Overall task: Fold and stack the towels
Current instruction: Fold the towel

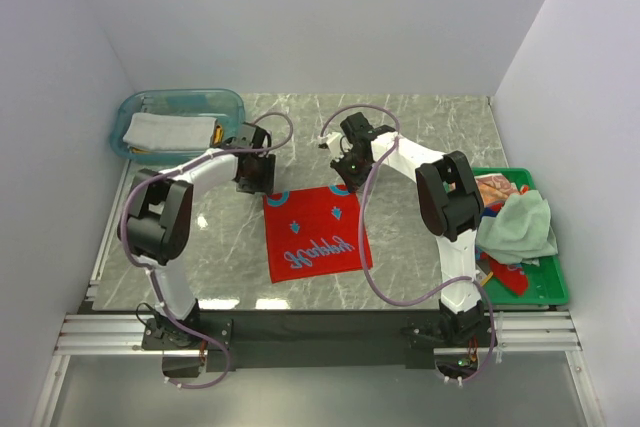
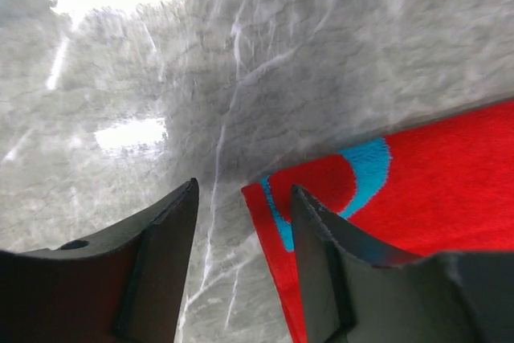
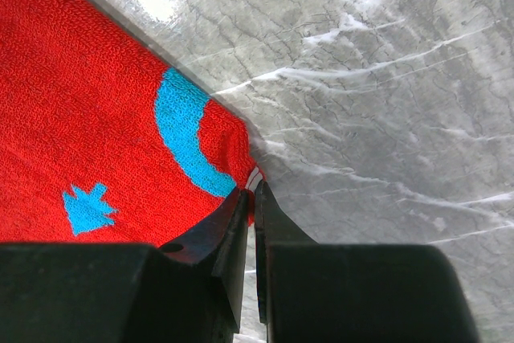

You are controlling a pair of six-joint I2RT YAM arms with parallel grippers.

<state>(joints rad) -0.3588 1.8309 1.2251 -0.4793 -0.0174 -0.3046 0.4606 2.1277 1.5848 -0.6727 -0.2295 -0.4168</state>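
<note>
- Red towel [image 1: 315, 232] lay flat mid-table [image 1: 420, 127], its far edge running left-right between both arms.
- Right pincer [image 3: 249, 190] was clamped on the far-right corner.
- Left pincer [image 2: 245, 190] was apart, straddling the far-left corner, which sat nearer its right finger [image 2: 337, 271]; likely next grab.

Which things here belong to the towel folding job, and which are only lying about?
Belong to the job:
- red towel, flat on the table
- grey-white towel, in the tub
- pale green towel and orange-brown towel, in the crate
- teal tub
- green crate

Only lying about:
- nothing
</note>
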